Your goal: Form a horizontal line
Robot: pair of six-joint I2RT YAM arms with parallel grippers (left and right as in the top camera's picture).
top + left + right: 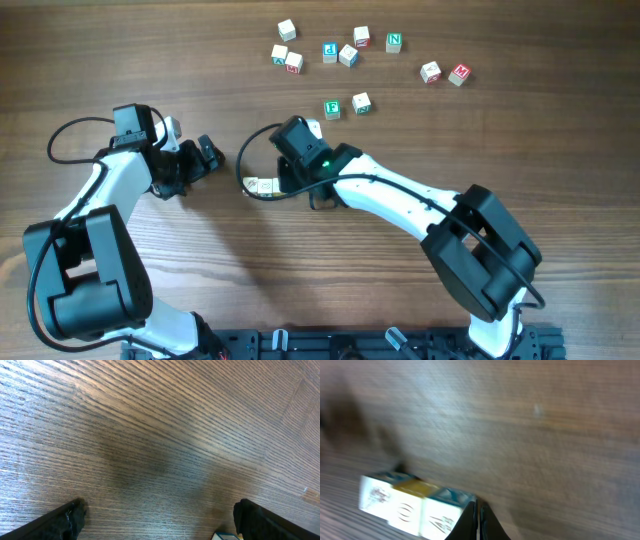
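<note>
Horizontal line (415, 505) is being shown closest by the right wrist view: three pale cubes set side to side on the table (545, 435), their long axis running across the picture. The right gripper (479, 522) is being held with its fingers pressed together on nothing, its tip at the end cube; blur is keeping actual contact from being judged. From overhead the line (260, 185) is being seen just to the left of the right gripper (282, 182), lying between the two arms with its axis pointing roughly from one to the other. The left gripper (208, 153) is being kept near but apart; its own view is showing the left gripper (160, 515) spread wide and empty. Farthest off, loose cubes (345, 55) are being left scattered, seen only from overhead.
</note>
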